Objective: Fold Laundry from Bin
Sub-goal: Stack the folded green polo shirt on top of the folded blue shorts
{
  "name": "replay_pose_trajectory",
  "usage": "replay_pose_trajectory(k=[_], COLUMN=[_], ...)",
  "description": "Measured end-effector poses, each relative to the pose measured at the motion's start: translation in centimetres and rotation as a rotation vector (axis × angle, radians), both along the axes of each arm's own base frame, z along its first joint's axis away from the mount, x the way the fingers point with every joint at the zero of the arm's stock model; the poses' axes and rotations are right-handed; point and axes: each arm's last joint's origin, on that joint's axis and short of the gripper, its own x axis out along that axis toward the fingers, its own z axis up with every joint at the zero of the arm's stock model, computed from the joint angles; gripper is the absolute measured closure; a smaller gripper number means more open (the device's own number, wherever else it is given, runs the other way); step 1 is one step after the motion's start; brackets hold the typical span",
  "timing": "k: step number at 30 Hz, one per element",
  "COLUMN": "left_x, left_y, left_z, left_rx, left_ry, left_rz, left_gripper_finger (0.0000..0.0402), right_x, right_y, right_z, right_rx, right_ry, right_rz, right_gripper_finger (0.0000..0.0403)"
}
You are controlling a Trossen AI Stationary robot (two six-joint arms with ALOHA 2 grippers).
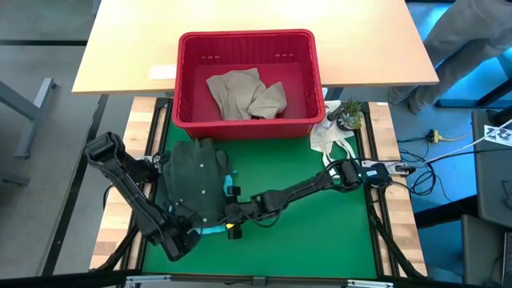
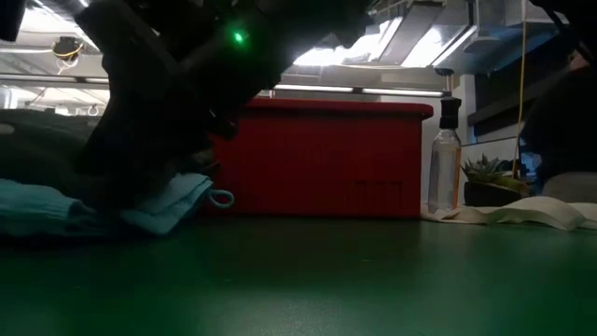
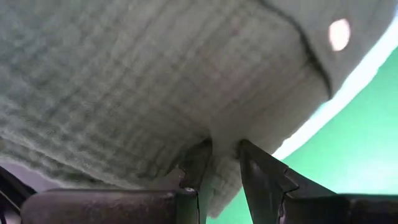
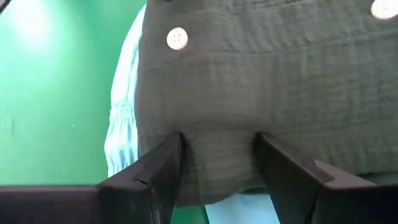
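Only the left claw pinches the olive garment [image 1: 194,178]; bin [image 1: 248,124] sits behind, holding beige cloth [image 1: 244,94].

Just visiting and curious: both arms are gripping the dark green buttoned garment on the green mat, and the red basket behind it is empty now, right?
Not quite. The red basket is not empty: the high view shows a beige garment lying inside. Nor are both arms gripping: only the left gripper has its jaws closed on the dark green buttoned garment on the green mat.
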Motion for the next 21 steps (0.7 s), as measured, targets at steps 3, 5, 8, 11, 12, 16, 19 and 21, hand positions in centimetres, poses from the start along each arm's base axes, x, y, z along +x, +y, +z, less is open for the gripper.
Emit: replay_pose_trajectory(k=[3, 5, 8, 11, 12, 16, 19, 21], left_x=[0.10, 0.15, 0.17, 0.16, 0.15, 0.20, 0.22, 0.32], left_y=[-0.23, -0.31, -0.34, -0.35, -0.35, -0.40, -0.45, -0.63], left_z=[-0.73, -1.04, -1.13, -1.14, -1.14, -1.14, -1.13, -0.85], left_rx=[0.006, 0.013, 0.014, 0.013, 0.013, 0.005, 0.000, -0.014], left_ry=[0.036, 0.046, 0.048, 0.052, 0.052, 0.050, 0.050, 0.055], left_rz=[0.001, 0.002, 0.002, 0.002, 0.002, 0.002, 0.002, -0.004], left_gripper_finger=[0.0324, 0.0324, 0.0324, 0.0324, 0.0324, 0.0324, 0.0324, 0.0324], right_x=[-0.19, -0.20, -0.10, 0.03, 0.03, 0.03, 0.00, -0.02], right_y=[-0.06, -0.06, -0.03, 0.01, 0.01, 0.01, 0.00, 0.00], right_z=[-0.50, -0.51, -0.42, -0.25, -0.25, -0.27, -0.07, 0.29], right_rx=[-0.002, -0.002, 0.003, 0.010, 0.010, 0.007, 0.006, 0.005], right_ry=[0.007, 0.008, -0.009, -0.031, -0.031, -0.030, -0.030, -0.037], right_rz=[0.000, 0.000, 0.000, 0.000, 0.000, 0.002, 0.004, 0.007], right_gripper_finger=[0.0194, 0.0194, 0.0194, 0.0194, 0.0194, 0.0194, 0.0194, 0.0194])
